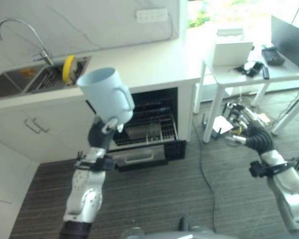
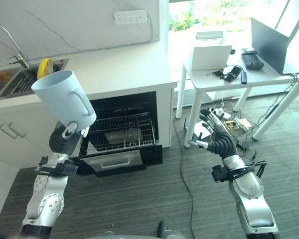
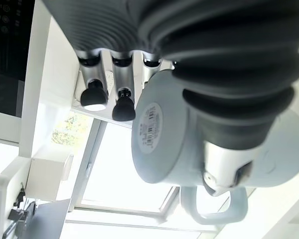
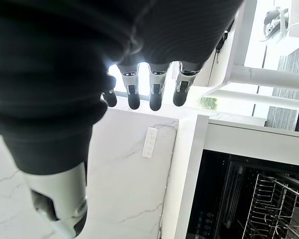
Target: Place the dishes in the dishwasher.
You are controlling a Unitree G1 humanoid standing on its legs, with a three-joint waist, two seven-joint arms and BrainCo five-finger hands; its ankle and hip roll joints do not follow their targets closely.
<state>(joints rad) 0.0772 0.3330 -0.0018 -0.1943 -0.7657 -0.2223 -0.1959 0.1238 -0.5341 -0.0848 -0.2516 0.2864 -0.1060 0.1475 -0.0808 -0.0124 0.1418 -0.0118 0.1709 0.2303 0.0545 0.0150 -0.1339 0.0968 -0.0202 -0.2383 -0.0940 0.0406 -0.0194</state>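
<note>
My left hand is raised in front of the counter, shut on a pale blue mug that tilts with its mouth up and to the left; the same mug fills the space past my fingers in the left wrist view. Below and behind it the dishwasher stands open under the counter, its wire rack pushed in. A yellow plate stands on edge in the sink. My right hand hovers open over the floor to the right, holding nothing.
A white counter with a tap runs along the back. A white side table with a box, a laptop and small devices stands at the right, cables and a power strip under it.
</note>
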